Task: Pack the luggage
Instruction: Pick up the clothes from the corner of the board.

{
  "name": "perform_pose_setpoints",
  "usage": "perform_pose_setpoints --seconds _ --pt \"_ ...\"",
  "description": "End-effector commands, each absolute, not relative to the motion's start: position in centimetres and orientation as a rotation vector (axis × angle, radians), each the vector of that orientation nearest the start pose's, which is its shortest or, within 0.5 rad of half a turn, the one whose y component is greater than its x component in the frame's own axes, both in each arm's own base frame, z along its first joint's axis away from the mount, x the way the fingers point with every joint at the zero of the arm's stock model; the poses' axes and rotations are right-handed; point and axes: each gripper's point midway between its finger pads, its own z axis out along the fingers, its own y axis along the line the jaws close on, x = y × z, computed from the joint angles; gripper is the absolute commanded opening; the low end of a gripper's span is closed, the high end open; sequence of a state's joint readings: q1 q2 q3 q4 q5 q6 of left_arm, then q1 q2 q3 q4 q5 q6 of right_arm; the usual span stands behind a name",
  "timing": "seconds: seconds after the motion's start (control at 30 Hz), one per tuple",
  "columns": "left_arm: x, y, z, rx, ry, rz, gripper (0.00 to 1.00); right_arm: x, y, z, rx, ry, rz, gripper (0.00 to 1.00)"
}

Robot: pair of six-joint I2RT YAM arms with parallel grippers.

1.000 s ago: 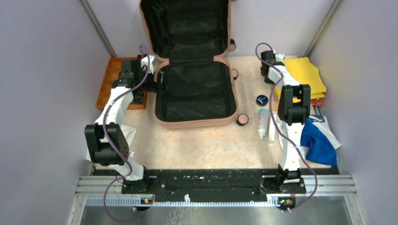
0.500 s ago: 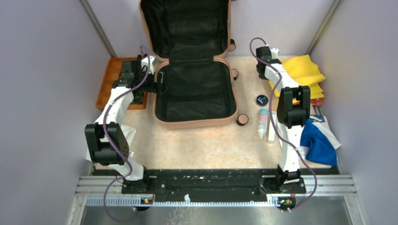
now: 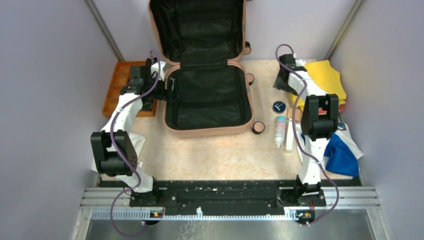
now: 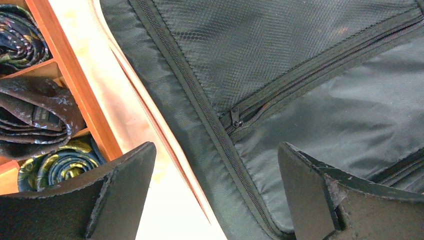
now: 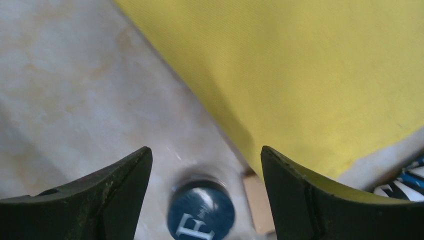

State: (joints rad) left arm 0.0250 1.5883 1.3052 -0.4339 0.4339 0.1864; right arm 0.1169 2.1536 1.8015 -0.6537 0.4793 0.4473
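**Luggage open at the back, both pincers released**

Finds the luggage (image 3: 207, 95) at the back middle of the table (image 3: 225, 160), opened wide. Shows its lower shell flat on the tabletop, its lid upright at the rear wall, and black lining bare in both halves.

Places the left pincer (image 3: 169, 91) at the lower shell's left rim, released and spread wide, grasping nothing. From its wrist, sees rim and zip running between the fingers (image 4: 115, 200), one over the table strip, the other over the lining. Notes a tray (image 3: 115, 90) just beside that rim, with only a thin strip of table between them and rolled ties (image 4: 40, 117) in its compartments.

Puts the right pincer (image 3: 282, 80) to the right of the luggage near the back, apart from the shell. Shows it also released, with nothing between its jaws. Catches below it a blue-lidded jar (image 5: 201, 215) and the slanting edge of a yellow cloth (image 5: 310, 65).

Counts a bottle (image 3: 280, 131) lying in front of the jar. Spots a small round shape at the shell's front right corner, but cannot tell whether it touches the shell. Marks a blue and white cloth (image 3: 342, 152) at the table's right edge.

Gives the widest open stretch of table in front of the luggage, between its front edge and the arm bases (image 3: 225, 195). Sees grey walls (image 3: 45, 75) close on both sides.
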Motion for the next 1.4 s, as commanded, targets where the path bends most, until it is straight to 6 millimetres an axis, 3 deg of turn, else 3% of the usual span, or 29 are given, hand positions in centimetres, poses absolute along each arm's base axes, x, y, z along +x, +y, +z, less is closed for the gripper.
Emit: perform_pose_setpoints --seconds 0.0,0.1,0.17,0.43,0.6,0.93,1.0,1.2,1.37 --pt "42.9 -5.8 19.9 0.433 2.136 -0.383 0.98 48.5 -2.1 14.0 0.866 2.241 -0.104 0.81" --pt "42.7 -6.1 20.0 0.445 2.133 -0.394 0.98 45.5 -3.1 13.5 1.057 2.182 0.043 0.81" --pt "42.7 -6.0 19.9 0.452 2.135 -0.391 0.98 44.5 -3.3 13.4 1.122 2.136 0.134 0.83" --pt "42.7 -6.1 19.7 0.466 2.144 -0.399 0.98 45.1 -3.3 12.3 1.347 2.007 0.404 0.83" --pt "42.7 -6.2 19.9 0.461 2.142 -0.404 0.98 45.6 -3.7 10.7 1.454 1.966 0.411 0.81" --pt "42.7 -6.0 20.0 0.463 2.146 -0.393 0.98 42.6 -4.6 7.6 1.607 1.897 0.322 0.77" --pt "42.7 -6.0 19.9 0.46 2.149 -0.392 0.98 42.8 -5.0 7.6 1.591 1.861 0.323 0.76" --pt "42.7 -5.8 19.7 0.456 2.159 -0.385 0.98 45.3 -6.3 8.1 1.543 1.83 0.404 0.61" --pt "42.9 -5.7 19.6 0.453 2.163 -0.374 0.98 45.7 -6.5 7.0 1.548 1.85 0.426 0.46"
